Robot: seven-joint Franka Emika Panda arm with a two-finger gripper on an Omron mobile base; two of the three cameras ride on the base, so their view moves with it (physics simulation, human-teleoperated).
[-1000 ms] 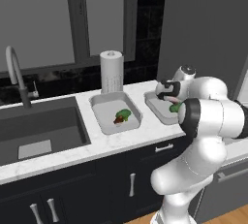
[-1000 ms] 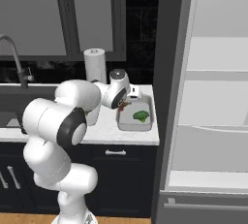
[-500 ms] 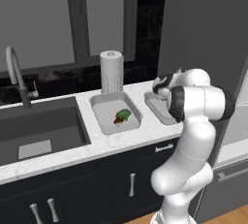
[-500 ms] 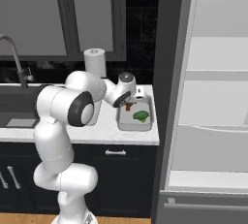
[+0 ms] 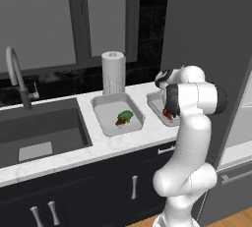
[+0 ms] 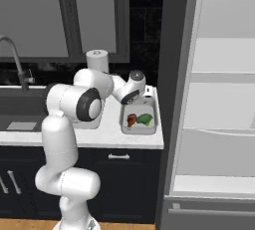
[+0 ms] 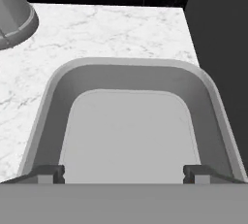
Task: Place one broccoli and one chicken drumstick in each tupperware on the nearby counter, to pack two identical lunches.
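Your gripper (image 7: 124, 172) is spread wide in the hand view, tips sitting near the two side walls of the tupperware (image 7: 53, 102), nothing between them and nothing touched as far as you can see. The tray's far end is bare grey floor, rounded corners, raised rim. Past the rim you've got open marbled counter (image 7: 111, 29), the paper towel roll (image 7: 14, 9) off at the upper left, and a dark fridge side (image 7: 220, 39) running close along the tray's right edge, so not much room that way.

Left base view: the arm blocks most of the right tray (image 5: 156, 108), you only catch a bit of red-brown drumstick (image 5: 168, 115) past the elbow. The left tray (image 5: 104, 118) sits just right of the sink (image 5: 44, 132), with a broccoli (image 5: 126, 116) and a dark drumstick (image 5: 119, 121) touching each other near its middle. Towel roll stands right behind it. The faucet (image 5: 17, 78) is well off to the left.

Right base view: the hand hangs over the back end of the right tray (image 6: 124, 124), can't make out the fingers here. Inside, drumstick (image 6: 131, 120) and broccoli (image 6: 145, 119) lie side by side at the front half. That tray sits at the counter's right end, tight against the fridge (image 6: 209, 99).
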